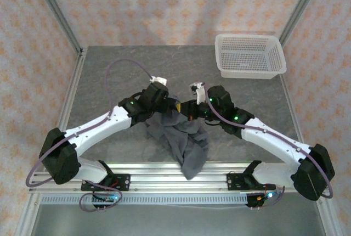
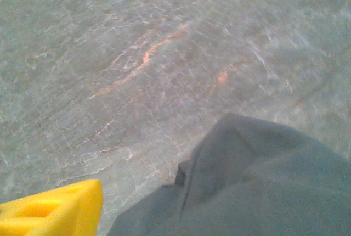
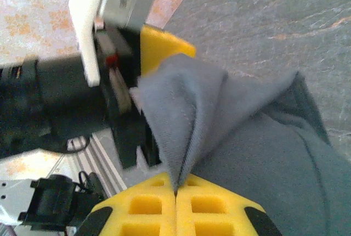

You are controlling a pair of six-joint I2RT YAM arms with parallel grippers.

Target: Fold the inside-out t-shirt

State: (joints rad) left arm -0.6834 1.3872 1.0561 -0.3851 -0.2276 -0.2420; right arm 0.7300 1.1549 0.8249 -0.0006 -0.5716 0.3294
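Find inside-out t-shirt (image 1: 184,140) bunched at lower centre of top view, hanging over near rail of worktop (image 1: 109,82). Note right gripper (image 3: 175,191) jaws pinched shut on raised fold; left gripper (image 1: 171,105) jaws look parted, gripping nothing. Take hem with left beside right pinch, draw apart, spread flat before folding. No legible writing; left gripper label blurred.
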